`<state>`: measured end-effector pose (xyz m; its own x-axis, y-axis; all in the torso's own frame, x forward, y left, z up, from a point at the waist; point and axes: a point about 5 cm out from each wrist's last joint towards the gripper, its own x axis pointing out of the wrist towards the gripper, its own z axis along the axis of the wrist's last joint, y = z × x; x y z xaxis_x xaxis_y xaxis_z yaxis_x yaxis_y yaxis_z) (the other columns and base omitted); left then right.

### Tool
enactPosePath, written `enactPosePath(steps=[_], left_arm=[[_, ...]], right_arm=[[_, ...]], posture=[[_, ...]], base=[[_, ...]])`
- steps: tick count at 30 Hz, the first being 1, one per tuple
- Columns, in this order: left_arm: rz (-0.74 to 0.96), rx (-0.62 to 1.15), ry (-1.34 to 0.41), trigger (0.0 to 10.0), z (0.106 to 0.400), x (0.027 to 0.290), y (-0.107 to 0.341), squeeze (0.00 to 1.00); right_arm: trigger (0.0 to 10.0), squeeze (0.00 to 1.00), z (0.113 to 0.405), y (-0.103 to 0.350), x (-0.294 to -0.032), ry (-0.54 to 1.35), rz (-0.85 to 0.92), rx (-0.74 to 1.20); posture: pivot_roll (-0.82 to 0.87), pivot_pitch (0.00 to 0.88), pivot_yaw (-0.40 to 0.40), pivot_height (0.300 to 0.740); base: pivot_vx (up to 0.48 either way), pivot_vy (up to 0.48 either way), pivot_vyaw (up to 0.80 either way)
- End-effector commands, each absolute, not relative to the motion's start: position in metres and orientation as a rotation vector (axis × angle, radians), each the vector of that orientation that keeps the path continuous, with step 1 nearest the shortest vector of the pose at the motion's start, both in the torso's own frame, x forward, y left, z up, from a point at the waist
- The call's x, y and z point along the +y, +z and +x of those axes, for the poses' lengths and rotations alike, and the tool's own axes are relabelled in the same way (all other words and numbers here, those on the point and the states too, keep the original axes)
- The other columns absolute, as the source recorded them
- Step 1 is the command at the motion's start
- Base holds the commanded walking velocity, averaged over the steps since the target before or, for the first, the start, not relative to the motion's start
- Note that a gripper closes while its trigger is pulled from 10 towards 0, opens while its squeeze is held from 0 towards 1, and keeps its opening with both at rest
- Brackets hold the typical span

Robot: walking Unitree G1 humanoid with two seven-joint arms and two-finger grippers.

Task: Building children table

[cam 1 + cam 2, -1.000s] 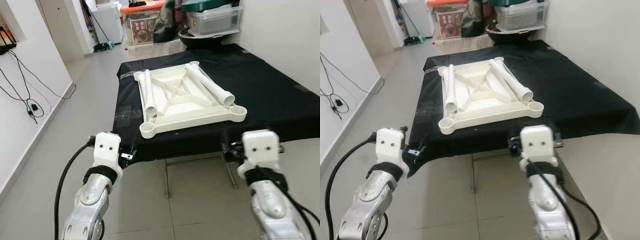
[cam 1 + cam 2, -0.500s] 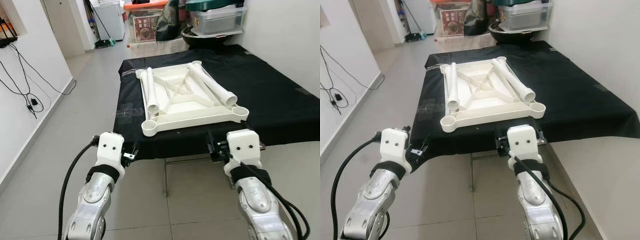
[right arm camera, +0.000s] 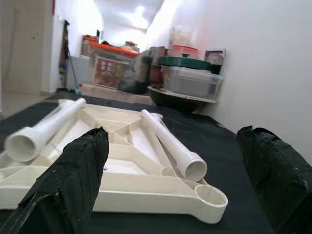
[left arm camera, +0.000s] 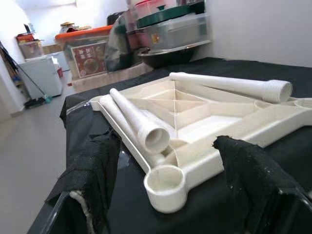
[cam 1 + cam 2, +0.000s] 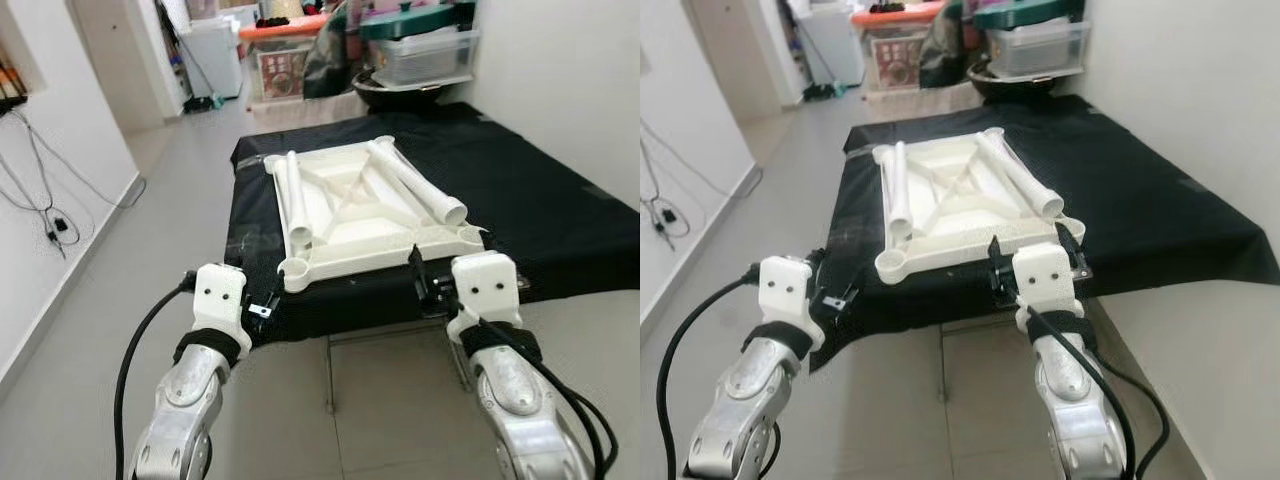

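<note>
- Tabletop frame (image 5: 375, 215): cream-white plastic, as are the legs (image 5: 296, 195) lying on it.
- Cloth (image 5: 540, 200) at 3 o'clock of it: plain black.
- Storage box lid (image 5: 290, 18), 12 o'clock: orange.
- Floor (image 5: 160, 230), 9 o'clock: pale grey tiles.
- Right gripper (image 3: 165, 183) fingers (image 3: 73, 180): black.

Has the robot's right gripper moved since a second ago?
Yes. The right gripper has moved forward and toward the robot's left: it now reaches the near right corner of the upside-down white plastic tabletop, having started short of the black-covered table edge.
</note>
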<state>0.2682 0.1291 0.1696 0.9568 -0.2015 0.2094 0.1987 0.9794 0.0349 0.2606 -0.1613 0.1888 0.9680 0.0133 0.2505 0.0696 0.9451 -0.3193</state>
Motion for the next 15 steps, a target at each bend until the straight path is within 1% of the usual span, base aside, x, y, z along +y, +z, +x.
enactPosePath(steps=[1, 11, 15], left_arm=[[0.008, -0.199, -0.201, 10.0, 0.2696, 0.1312, 0.1651, 0.00], [0.012, -0.204, -0.200, 10.0, 0.2700, 0.1308, 0.1644, 0.00], [0.012, -0.186, -0.186, 10.0, 0.2718, 0.1319, 0.1627, 0.00]], right_arm=[[10.0, 0.00, 0.2619, 0.1877, -0.1591, -0.024, -0.344, -0.258], [10.0, 0.00, 0.2631, 0.1858, -0.1555, -0.009, -0.350, -0.257], [10.0, 0.00, 0.2636, 0.1849, -0.1551, -0.016, -0.354, -0.251]], posture=[[-0.10, 0.000, 0.064, 0.740], [-0.10, 0.000, 0.058, 0.740], [-0.10, 0.000, 0.061, 0.740]], base=[[0.450, 0.000, 0.00], [0.435, 0.000, 0.00], [0.000, 0.000, 0.00]])
